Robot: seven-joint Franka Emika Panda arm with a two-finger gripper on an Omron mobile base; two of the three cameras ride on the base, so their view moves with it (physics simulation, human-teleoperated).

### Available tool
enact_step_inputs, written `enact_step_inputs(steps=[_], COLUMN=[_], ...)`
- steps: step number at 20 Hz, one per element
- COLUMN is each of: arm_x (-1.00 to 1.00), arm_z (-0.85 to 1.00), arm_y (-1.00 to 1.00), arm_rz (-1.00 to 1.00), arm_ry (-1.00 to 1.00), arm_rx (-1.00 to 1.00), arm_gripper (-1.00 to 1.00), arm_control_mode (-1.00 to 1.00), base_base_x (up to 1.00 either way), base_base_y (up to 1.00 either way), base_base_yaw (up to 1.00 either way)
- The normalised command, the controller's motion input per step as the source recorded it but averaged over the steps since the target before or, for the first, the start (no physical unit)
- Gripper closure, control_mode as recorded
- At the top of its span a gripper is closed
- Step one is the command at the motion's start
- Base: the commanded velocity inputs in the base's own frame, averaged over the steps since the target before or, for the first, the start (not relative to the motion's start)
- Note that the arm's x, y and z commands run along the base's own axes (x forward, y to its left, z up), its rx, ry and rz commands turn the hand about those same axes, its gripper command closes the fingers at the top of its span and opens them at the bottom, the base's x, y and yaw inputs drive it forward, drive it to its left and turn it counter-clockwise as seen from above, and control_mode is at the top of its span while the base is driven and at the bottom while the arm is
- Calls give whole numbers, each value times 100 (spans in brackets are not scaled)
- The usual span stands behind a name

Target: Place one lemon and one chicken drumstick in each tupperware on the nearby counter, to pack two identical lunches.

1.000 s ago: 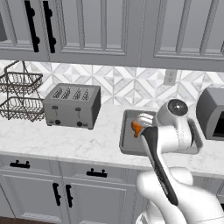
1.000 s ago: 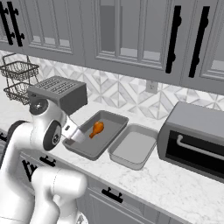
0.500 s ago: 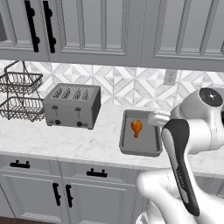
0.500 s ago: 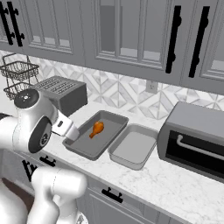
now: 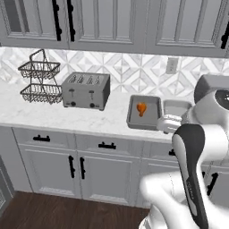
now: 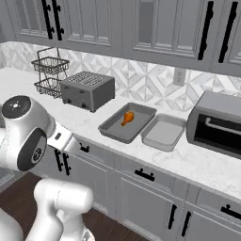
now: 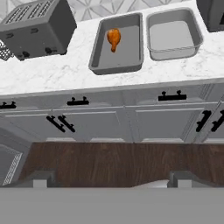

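Upper left of my hand view: the toaster (image 7: 37,28) on the counter (image 7: 57,74). Centre top: the darker tupperware (image 7: 117,43) holding one chicken drumstick (image 7: 114,38). Just right, not quite touching it: the lighter tupperware (image 7: 173,35). Bottom edge: my gripper (image 7: 109,177), fingers spread wide and holding nothing.

Grey cabs (image 5: 103,20), diamond-tile splash (image 6: 141,82), dark wood floor (image 7: 118,162).
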Motion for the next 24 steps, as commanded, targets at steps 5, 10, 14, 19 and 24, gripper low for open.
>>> enact_step_inputs(steps=[5,10,14,19,24], arm_x=[0,0,0,0,0], arm_z=[0,0,0,0,0], arm_y=[0,0,0,0,0], arm_rz=[0,0,0,0,0], arm_ry=[0,0,0,0,0], arm_rx=[0,0,0,0,0], arm_gripper=[-100,-100,-100,-100,-100], arm_control_mode=[100,100,100,100,100], base_base_x=[-90,-41,-17,32,98], base_base_y=[83,98,83,52,-1], base_base_yaw=[48,76,81,72,50])
